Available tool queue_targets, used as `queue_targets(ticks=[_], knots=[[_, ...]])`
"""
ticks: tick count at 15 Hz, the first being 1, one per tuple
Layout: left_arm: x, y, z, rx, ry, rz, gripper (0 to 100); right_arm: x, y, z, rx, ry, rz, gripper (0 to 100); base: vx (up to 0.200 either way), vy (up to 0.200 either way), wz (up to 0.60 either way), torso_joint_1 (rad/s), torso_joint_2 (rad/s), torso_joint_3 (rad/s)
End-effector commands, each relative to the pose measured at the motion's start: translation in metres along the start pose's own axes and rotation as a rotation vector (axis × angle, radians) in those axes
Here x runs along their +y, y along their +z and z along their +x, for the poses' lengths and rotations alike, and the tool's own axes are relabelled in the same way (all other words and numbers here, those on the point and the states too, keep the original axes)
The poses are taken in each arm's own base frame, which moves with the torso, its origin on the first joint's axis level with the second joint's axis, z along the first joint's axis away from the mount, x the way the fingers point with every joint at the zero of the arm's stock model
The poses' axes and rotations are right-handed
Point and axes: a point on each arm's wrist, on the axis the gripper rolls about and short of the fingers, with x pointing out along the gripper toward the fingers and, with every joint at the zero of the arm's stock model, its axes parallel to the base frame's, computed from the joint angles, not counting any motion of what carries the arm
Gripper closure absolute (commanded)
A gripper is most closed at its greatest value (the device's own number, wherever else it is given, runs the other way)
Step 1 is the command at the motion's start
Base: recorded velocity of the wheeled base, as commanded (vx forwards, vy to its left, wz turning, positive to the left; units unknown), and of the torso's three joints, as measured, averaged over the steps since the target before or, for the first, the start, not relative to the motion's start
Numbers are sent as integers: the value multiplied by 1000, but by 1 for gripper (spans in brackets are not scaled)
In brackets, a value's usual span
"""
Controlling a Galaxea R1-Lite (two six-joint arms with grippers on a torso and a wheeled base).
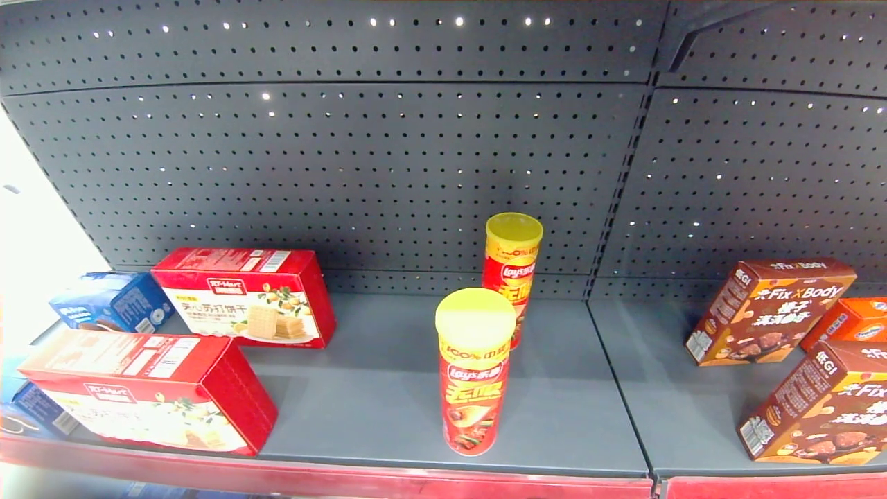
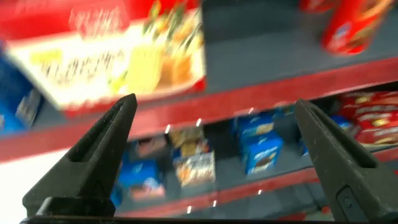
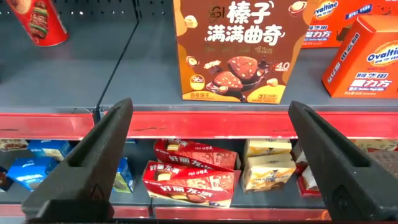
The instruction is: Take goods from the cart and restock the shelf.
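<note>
Grey metal shelf [image 1: 388, 409] with a pegboard back carries two upright red chip cans with yellow lids near its middle. The front can [image 1: 474, 374] stands close to the red front edge, and the rear can [image 1: 511, 274] stands just behind it, toward the back panel. To the robot's left lie two red biscuit boxes [image 1: 149, 391] (one near the edge, one farther back), with a blue box [image 1: 114, 301] beside the farther one. To the right, past the shelf joint, sit two brown cookie boxes [image 1: 769, 312] and an orange box [image 1: 849, 320]. The left claw [image 2: 216, 99] hangs with its jaws spread wide and nothing between them, facing the shelf's front edge near a red biscuit box. The right claw [image 3: 211, 102] is likewise spread wide and holds nothing, facing the edge near a brown cookie box. A lower shelf [image 3: 186, 211] of packets shows beyond it.
</note>
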Motion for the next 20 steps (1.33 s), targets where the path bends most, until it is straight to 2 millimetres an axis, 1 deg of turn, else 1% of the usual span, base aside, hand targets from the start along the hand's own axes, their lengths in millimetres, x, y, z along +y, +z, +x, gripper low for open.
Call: queue_targets(ticks=[1,2,3,4,5,6,9,11,13,15,17,18,20], knots=[[4,31,6,-12,-157,46,0,0,0,0,3,0,0,0,0,0,0,0,0,0],[5,46,15,17,-208,85,0,0,0,0,3,-1,0,0,0,0,0,0,0,0],[7,72,28,18,-272,129,0,0,0,0,3,2,0,0,0,0,0,0,0,0],[7,87,39,36,-327,164,0,0,0,0,3,2,0,0,0,0,0,0,0,0],[5,98,57,71,-372,211,0,0,0,0,3,2,0,0,0,0,0,0,0,0],[2,99,70,112,-403,237,0,0,0,0,3,0,0,0,0,0,0,0,0,0],[-8,92,106,234,-465,238,0,0,0,0,3,2,0,0,0,0,0,0,0,0],[-12,89,128,305,-440,245,0,0,0,0,3,2,0,0,0,0,0,0,0,0],[-14,90,139,325,-417,259,0,0,0,0,3,2,0,0,0,0,0,0,0,0],[-21,86,154,367,-443,263,0,0,0,0,3,-1,0,0,0,0,0,0,0,0],[-25,92,164,333,-454,267,0,0,0,0,3,2,0,0,0,0,0,0,0,0],[-27,92,166,331,-464,266,0,0,0,0,5,-1,0,0,0,0,0,0,0,0],[-35,89,179,340,-485,251,0,0,0,0,3,2,0,0,0,0,0,0,0,0]])
